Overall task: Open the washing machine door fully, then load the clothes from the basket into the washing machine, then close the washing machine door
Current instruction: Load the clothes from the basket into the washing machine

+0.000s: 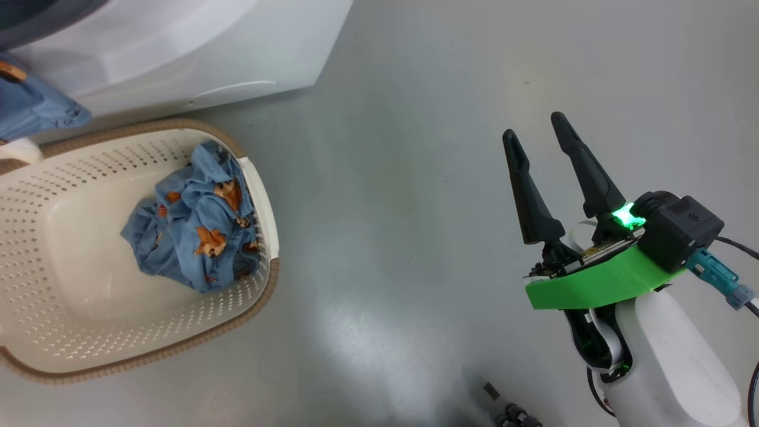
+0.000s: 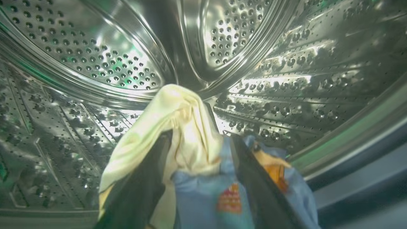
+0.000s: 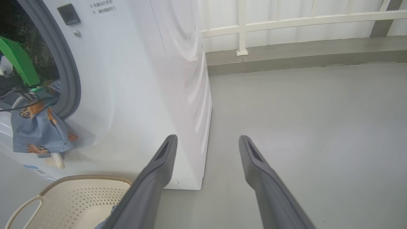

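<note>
Gripper report, left one first. Left gripper (image 2: 201, 140) is deep inside the steel drum (image 2: 95, 63) of the washing machine (image 3: 127, 79), with its fingers (image 2: 143, 184) standing apart, not pressed together. A garment (image 2: 203, 197) sits bunched between them. It is light-blue with orange print, and its cream part (image 2: 178, 117) is draped over the fingertips and ahead of them. I can't tell whether either finger actually bites into it.

Behind that gripper, at the drum mouth, I see the arm's green bracket (image 3: 16, 60). Below it, blue printed cloth (image 3: 38, 130) hangs out over the grey rubber ring (image 3: 71, 79) and down the white front panel.

Right gripper (image 1: 533, 126) is spread wide with nothing between the fingers, hovering over bare grey floor (image 1: 415, 148). The machine's corner lies ahead and to its left, apart from it. The basket (image 1: 261, 284) sits on the floor further to its left, just beside the machine front. A second garment (image 1: 195, 225) lies crumpled against the basket wall nearest that gripper.
</note>
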Robot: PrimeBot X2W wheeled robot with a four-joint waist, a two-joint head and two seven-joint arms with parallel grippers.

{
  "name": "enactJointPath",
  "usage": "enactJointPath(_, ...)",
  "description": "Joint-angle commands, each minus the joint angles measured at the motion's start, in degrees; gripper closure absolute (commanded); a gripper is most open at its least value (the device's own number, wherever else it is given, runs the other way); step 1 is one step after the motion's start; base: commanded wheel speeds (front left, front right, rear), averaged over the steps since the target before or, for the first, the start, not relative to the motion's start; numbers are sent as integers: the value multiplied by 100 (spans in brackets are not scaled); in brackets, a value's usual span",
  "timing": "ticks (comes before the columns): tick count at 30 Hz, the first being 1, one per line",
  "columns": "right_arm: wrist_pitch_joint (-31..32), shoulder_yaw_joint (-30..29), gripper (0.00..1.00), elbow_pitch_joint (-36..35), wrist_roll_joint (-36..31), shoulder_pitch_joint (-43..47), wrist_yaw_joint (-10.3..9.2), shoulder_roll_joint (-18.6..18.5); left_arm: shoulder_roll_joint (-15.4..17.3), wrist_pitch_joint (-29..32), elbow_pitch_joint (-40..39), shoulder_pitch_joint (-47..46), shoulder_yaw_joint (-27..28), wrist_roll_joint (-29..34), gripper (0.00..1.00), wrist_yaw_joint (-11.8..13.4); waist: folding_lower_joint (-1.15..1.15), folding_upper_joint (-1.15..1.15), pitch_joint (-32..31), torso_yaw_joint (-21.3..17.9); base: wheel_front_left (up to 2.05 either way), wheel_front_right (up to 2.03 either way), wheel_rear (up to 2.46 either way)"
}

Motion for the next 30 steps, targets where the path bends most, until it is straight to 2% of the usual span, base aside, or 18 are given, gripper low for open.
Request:
enactJointPath(1, -46, 56, 0, -110, 26, 141, 31, -38, 220, -6, -64, -58, -2, -44, 0, -32, 0, 0, -26, 13, 0, 0, 0)
enactJointPath(11, -46, 8, 0, -104, 5, 161, 31, -113, 95, -493, 8, 81, 56, -312, 0, -83, 0, 0, -186, 97, 0, 0, 0)
enactJointPath(15, -46, -36, 0, -100, -9, 206, 31, -174, -19, -612, -191, 334, 131, -484, 0, -100, 0, 0, -326, 162, 0, 0, 0)
enactJointPath(24, -46, -94, 0, -87, -45, 295, 31, -300, -188, -628, -1956, 1676, 504, -637, 0, -32, 0, 0, -711, 290, 0, 0, 0)
enactJointPath(30, -46, -142, 0, -83, -67, 424, 31, -390, -371, -628, -2715, 2504, 781, -611, 0, -38, 0, 0, -992, 346, 0, 0, 0)
